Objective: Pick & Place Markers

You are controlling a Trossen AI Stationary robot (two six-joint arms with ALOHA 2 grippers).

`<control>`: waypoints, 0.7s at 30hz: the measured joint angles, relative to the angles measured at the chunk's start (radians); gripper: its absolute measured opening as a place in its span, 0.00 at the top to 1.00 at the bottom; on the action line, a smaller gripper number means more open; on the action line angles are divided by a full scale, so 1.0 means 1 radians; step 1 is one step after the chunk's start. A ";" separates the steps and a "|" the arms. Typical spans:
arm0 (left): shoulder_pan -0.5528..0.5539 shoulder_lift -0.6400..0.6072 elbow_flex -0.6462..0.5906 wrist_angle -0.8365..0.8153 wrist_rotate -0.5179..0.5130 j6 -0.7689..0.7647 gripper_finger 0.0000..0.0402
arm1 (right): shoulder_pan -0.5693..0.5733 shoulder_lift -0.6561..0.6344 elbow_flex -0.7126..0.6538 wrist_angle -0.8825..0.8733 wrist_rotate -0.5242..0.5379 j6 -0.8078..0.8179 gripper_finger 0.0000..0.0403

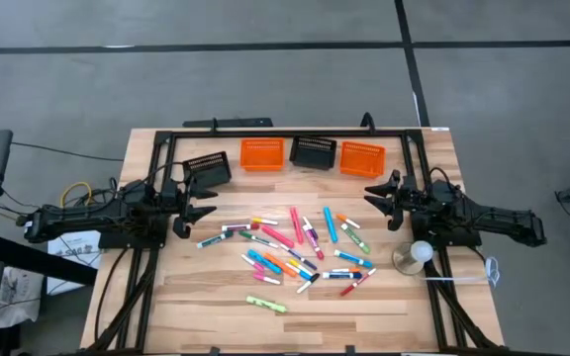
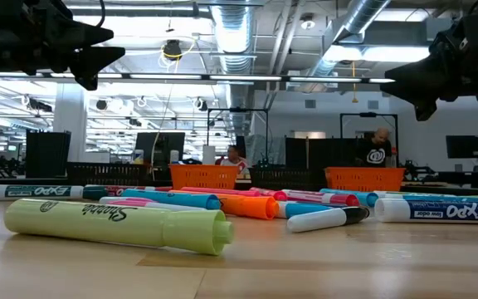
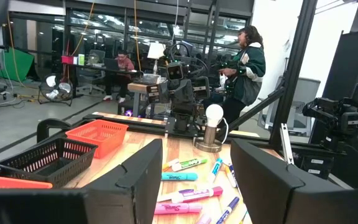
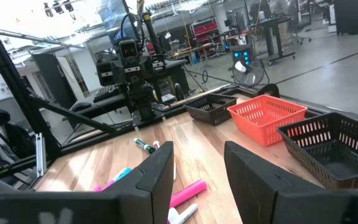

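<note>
Item one, the markers (image 1: 295, 247): you are looking at a loose scatter lying flat across the middle of the wooden table (image 1: 216, 316), pink, blue, green, orange and white among them, many crossing or touching. None is lying in a basket, so I judge the sorting is not yet under way. One yellow-green highlighter (image 1: 266, 304) is sitting apart on the near side, well clear of the pile; it is probably the easiest single pick, having no neighbours to snag.

Item two, the baskets: four are standing along the far edge, black basket (image 1: 207, 168), orange basket (image 1: 262, 153), second black basket (image 1: 314, 151), second orange basket (image 1: 362, 158). The leftmost black one is sitting tilted out of line. They are likely serving as drop points, set just behind the pile to keep the carry short.

Item three, the left gripper (image 1: 198, 211): you are holding it at the pile's left edge, raised off the table, fingers (image 3: 143, 175) parted and grasping nothing.

Item four, the right gripper (image 1: 381, 201): it is hanging at the pile's right edge, likewise raised, fingers (image 4: 158, 171) spread and empty. Both arms are flanking the scatter, which lets each reach its own half.

Item five, a small lamp (image 1: 416, 255) is standing beside the right arm; watch it when you are swinging that side.
</note>
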 joint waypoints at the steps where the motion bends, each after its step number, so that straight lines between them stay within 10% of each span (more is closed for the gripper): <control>1: 0.000 0.000 0.000 0.000 -0.001 0.000 0.53 | 0.000 0.000 0.000 0.000 0.000 0.000 0.67; 21: 0.000 0.000 0.000 0.018 -0.003 -0.003 0.53 | 0.004 0.001 0.021 0.060 -0.005 0.169 0.67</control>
